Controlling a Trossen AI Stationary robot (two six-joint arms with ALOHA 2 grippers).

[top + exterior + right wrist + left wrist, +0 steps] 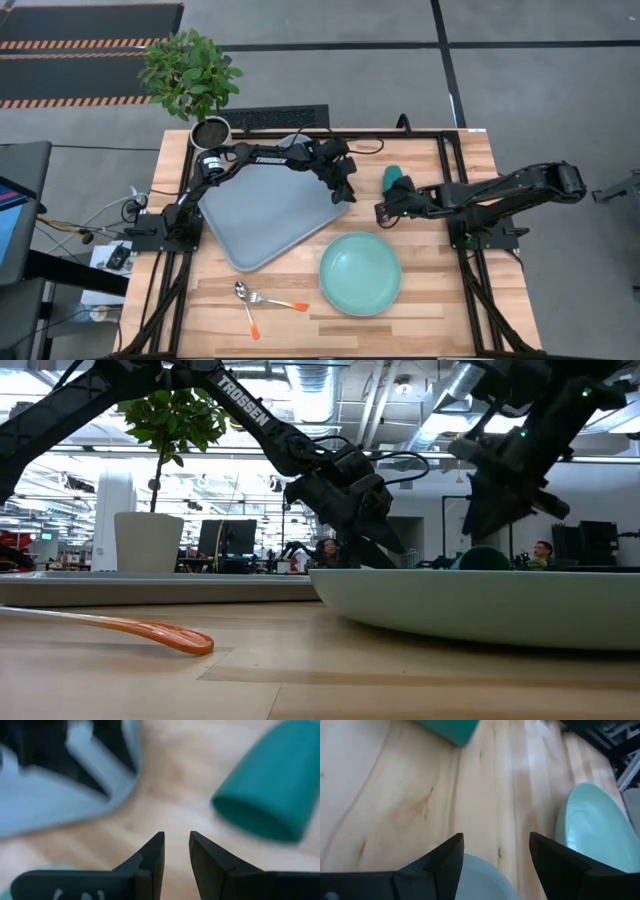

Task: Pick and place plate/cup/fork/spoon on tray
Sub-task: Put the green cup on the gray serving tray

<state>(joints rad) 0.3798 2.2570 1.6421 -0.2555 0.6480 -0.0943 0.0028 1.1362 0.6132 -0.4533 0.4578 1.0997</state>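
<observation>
Right now the cup (393,177) lies on its side on the bare wood, between the tray's (262,212) far corner and my right arm, so I judge it must be gripped across its body rather than by the rim. My right gripper (383,211) is moving well above the table near it, fingers parted by a narrow gap with nothing between them. My left gripper (345,190) hangs over the tray's corner, fingers spread and empty; I read that as waiting clear of the right arm's reach. The plate (360,273) rests on the table near the tray's front corner, not yet on it, and the spoon (244,293) and fork (281,303) lie crossed near the front edge.

The right wrist view shows the cup's (272,800) open mouth toward the camera, which the overhead cannot. The low view mostly shows the plate's (480,605) rim and an orange handle (140,628).
</observation>
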